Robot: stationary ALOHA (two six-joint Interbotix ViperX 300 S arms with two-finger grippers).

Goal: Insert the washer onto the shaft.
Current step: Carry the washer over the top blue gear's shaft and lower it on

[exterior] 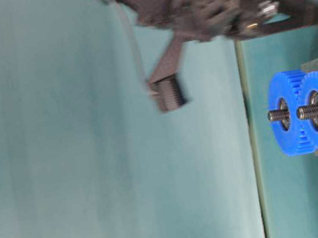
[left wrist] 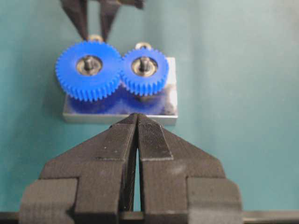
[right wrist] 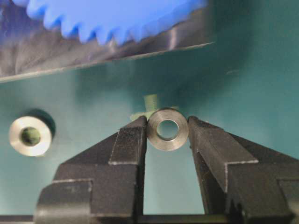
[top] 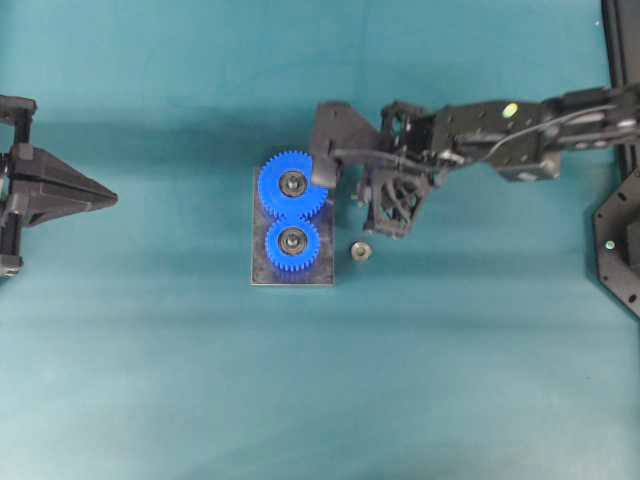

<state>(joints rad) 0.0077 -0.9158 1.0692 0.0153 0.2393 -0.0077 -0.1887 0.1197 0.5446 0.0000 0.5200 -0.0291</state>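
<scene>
Though overhead hides it, the right claw pinches a washer (left claw closed, empty).

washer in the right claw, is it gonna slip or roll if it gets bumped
Probably slippery: the washer looks like smooth polished metal, pinched only at its curved rim by the right claw. It is round, so it would likely roll if it dropped on edge. It looks rigid, and small enough to seem light.
</scene>
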